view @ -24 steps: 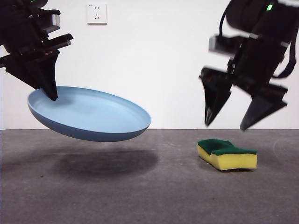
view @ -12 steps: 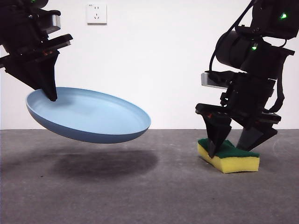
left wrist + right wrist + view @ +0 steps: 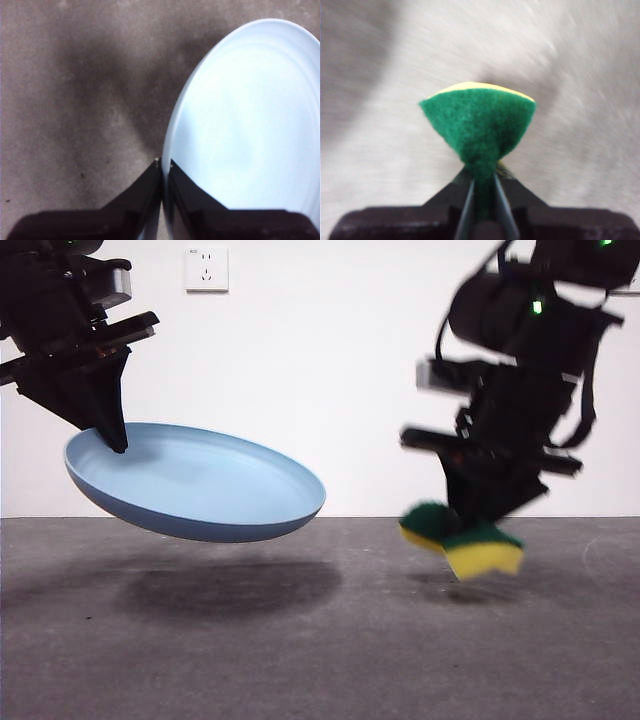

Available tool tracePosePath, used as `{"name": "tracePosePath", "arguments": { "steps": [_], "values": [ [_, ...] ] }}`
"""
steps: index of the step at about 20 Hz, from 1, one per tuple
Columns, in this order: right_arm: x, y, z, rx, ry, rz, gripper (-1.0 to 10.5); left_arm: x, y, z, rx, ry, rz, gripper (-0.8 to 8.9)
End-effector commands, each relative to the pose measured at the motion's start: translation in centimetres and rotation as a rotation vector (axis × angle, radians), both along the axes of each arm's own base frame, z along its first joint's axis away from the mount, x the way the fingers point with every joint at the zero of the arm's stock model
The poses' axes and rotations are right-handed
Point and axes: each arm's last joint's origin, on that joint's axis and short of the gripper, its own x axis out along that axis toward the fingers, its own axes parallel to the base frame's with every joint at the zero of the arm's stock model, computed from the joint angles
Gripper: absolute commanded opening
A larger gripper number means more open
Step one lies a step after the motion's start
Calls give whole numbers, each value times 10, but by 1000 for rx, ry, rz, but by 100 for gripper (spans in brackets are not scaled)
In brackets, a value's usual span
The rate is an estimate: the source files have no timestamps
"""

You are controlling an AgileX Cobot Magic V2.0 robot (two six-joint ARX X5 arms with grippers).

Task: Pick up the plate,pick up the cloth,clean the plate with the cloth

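Note:
The light-blue plate [image 3: 200, 485] hangs tilted above the table at the left of the front view, held by its left rim. My left gripper [image 3: 112, 440] is shut on that rim; the left wrist view shows the jaws pinching the plate [image 3: 245, 120] edge at my left gripper [image 3: 163, 165]. The cloth, a yellow sponge with a green scouring layer [image 3: 462, 538], is lifted just off the table at the right. My right gripper [image 3: 478, 512] is shut on it; the right wrist view shows the sponge [image 3: 480, 120] squeezed and folded between the jaws of my right gripper [image 3: 482, 182].
The grey table [image 3: 320, 640] runs across the front view, with the plate's shadow [image 3: 230, 590] under the plate. A white wall with a socket [image 3: 207, 269] stands behind.
My right gripper came down onto the sponge, shut on it and has lifted it off the table, moving a little left. The plate and my left gripper barely moved.

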Motion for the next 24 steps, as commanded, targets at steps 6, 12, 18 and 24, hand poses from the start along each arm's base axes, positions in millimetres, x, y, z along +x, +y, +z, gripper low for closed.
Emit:
{"name": "tracePosePath", "arguments": {
  "steps": [6, 12, 18, 24],
  "values": [
    [-49, 35, 69, 187, -183, 93, -12, -3, -19, 0, -2, -17, -68, -8],
    [-65, 63, 73, 251, -218, 158, -12, -19, -59, 0, -20, -3, -185, -8],
    [-51, 76, 41, 193, -161, 110, -12, -34, -85, 0, -29, 2, -267, -8],
    [-68, 107, 34, 277, -127, 249, -12, -31, -85, 1, -36, -19, -257, -8]
  ]
}}
